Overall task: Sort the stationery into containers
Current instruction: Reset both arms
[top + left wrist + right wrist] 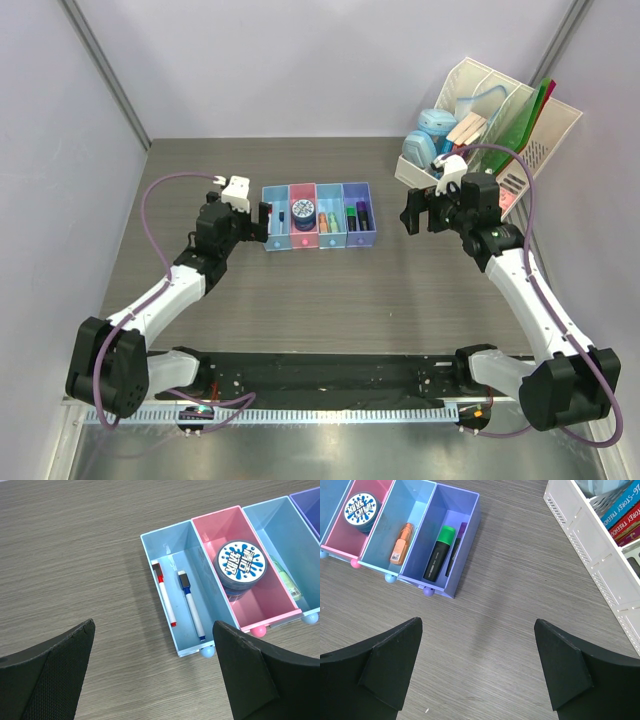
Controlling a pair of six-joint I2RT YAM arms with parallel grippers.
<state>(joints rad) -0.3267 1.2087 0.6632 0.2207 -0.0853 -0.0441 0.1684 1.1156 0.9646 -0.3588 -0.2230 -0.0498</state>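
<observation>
The row of four joined trays point(318, 214) sits mid-table. The left light blue tray point(200, 587) holds a red-capped marker point(164, 594) and a blue-capped marker point(191, 604). The pink tray point(272, 607) holds the round blue roll point(241, 566). The second light blue tray point(415, 510) holds an orange highlighter point(402, 543). The purple tray point(465, 537) holds a green highlighter point(440, 553) and a purple one point(455, 547). My left gripper point(262, 222) is open and empty just left of the trays. My right gripper point(412, 212) is open and empty to their right.
A large white slanted file rack point(560, 125) with books, folders and a blue object stands at the back right, close behind my right arm. In the right wrist view its perforated wall point(590, 540) runs along the right edge.
</observation>
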